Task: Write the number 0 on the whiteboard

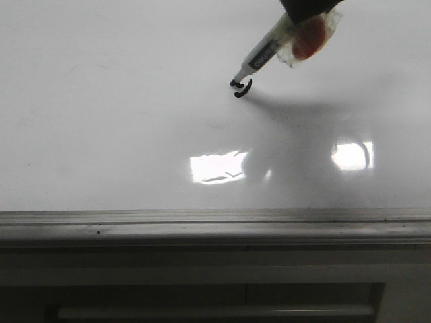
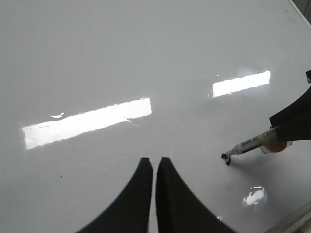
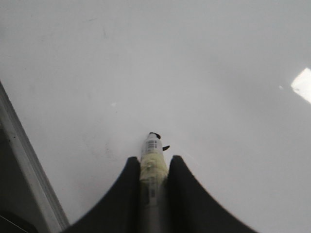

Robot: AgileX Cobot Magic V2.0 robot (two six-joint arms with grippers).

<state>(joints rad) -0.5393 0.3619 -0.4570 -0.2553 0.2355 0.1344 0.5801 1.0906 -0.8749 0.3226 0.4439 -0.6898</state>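
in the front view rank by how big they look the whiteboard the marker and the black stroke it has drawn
1. Whiteboard: fills most of the view.
2. Marker: held in the right tool, partly hidden by it and by its tape wrap, so only part shows.
3. Stroke: a short curved hook at the marker's tip, smallest.

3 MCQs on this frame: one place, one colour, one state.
1. Where is the marker tip?
A. On the whiteboard
B. On the grey edge strip
C. Lifted well above the board

2. What colour is the ink stroke?
A. Red
B. Black
C. Blue

3. How is the left gripper?
A. Shut on the marker
B. Wide open
C. Shut, empty

Key: 1 A, the tip meets the board at the stroke. 2 B, the short curved mark is black. 3 C, its fingers meet with nothing between; the right gripper holds the marker.
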